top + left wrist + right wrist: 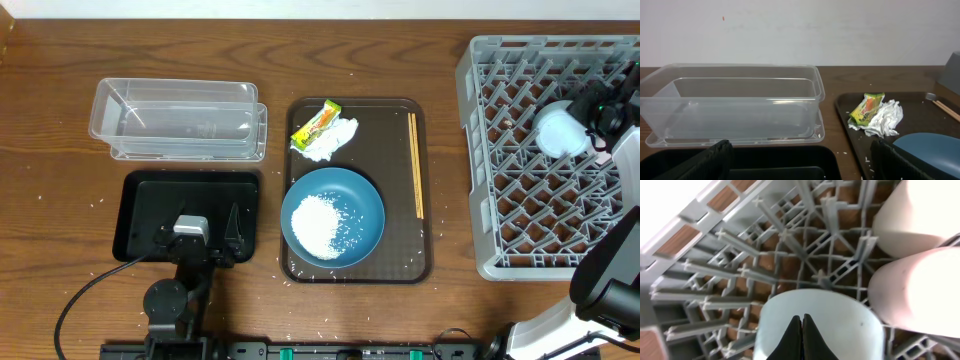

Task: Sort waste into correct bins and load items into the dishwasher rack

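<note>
The blue plate point(365, 200) with a heap of rice point(322, 226) lies on the brown serving tray, with the yellow-green wrapper point(316, 122), the white tissue point(336, 141) and the chopsticks point(416, 165). My left gripper point(200, 240) is open and empty over the black tray point(140, 200), facing the clear tub point(735, 100). My right gripper point(801, 317) is shut inside the grey rack point(520, 200), its tips against the light blue saucer point(840, 325). Two white cups point(920, 210) stand just right of the saucer. The saucer also shows in the overhead view point(556, 132).
The brown serving tray point(400, 245) sits between the bins and the rack. The clear tub point(180, 120) is behind the black tray. Loose rice grains are scattered on the wooden table near the tray's front left corner point(288, 283).
</note>
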Motion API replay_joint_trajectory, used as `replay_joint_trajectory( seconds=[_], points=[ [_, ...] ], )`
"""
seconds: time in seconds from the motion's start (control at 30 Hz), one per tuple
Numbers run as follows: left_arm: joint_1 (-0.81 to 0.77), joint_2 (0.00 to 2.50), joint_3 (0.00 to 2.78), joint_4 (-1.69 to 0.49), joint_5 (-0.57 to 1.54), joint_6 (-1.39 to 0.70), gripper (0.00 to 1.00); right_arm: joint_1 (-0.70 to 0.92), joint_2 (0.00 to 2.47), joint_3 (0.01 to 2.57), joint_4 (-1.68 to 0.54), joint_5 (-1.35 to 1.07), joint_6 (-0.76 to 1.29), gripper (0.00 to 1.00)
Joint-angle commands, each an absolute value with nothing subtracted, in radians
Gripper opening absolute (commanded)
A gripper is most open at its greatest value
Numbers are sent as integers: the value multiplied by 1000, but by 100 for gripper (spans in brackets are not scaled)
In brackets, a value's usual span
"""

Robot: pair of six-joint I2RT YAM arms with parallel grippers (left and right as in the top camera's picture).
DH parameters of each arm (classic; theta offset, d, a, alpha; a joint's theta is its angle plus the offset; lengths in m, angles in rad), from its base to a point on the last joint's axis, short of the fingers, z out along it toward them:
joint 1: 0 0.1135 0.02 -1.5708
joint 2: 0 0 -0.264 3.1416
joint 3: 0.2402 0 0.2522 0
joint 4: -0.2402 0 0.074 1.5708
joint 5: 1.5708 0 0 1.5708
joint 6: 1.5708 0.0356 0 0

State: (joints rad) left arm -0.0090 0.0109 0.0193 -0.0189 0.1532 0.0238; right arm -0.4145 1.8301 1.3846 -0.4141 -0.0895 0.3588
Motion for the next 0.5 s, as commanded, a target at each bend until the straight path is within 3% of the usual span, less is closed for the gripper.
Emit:
replay_joint_trajectory(
  seconds=[0.0,0.23,0.47],
  points=[
    [-12,4,4,-52,167,30,91,-398,1770,1407,-435,-190,358,1],
    [-12,4,4,-52,167,30,91,-397,1781,1406,-593,-119,359,1],
    [-12,4,4,-52,167,30,91,-397,1816,1406,-613,-30,358,1]
  ],
)
